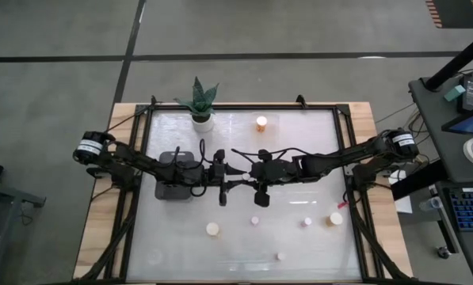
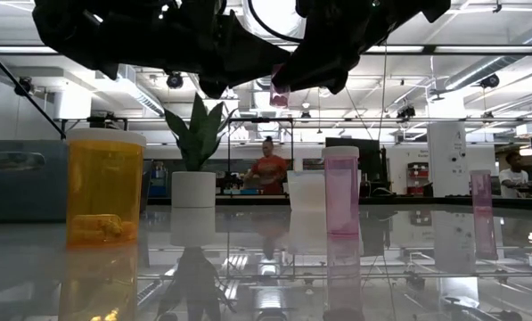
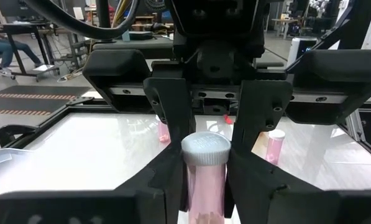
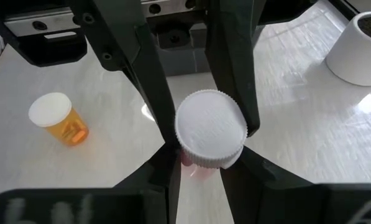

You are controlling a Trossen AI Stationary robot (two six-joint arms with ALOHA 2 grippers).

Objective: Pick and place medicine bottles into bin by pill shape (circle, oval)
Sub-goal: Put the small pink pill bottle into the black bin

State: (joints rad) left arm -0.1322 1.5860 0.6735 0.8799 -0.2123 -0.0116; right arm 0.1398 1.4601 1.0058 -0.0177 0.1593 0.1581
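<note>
**While one bottle hangs between both arms, most of the sorting is still to do**

As far as I can judge from where I stand, the job is at an early stage. A small pinkish bottle (image 3: 205,168) with a white ribbed cap is held up in the air over the middle of the worktop (image 1: 299,142), well clear of the surface. The left gripper (image 1: 220,180) and the right gripper (image 1: 258,180) face each other nose to nose. Both look pinched on that bottle from opposite sides, as if it is being passed across. Which one carries the weight I cannot tell.

Six bottles stand loose on the worktop:

- An orange bottle (image 1: 261,123) stands at the far edge, near the plant pot (image 1: 202,119).
- A white-capped bottle (image 1: 212,229), a small one (image 1: 254,221), a pinkish one (image 1: 306,222) and an orange one (image 1: 335,218) stand in a row nearer the front.
- A last small bottle (image 1: 280,256) stands closest to the front edge.

The dark bin (image 1: 166,188) sits just beside the left gripper, half under that arm, and I cannot see what is inside it. I cannot pick out a clear tray with any confidence.

On writing, the held bottle's cap has raised lettering on its top, but I cannot read it. No bottle shows a label or brand I can make out.
</note>
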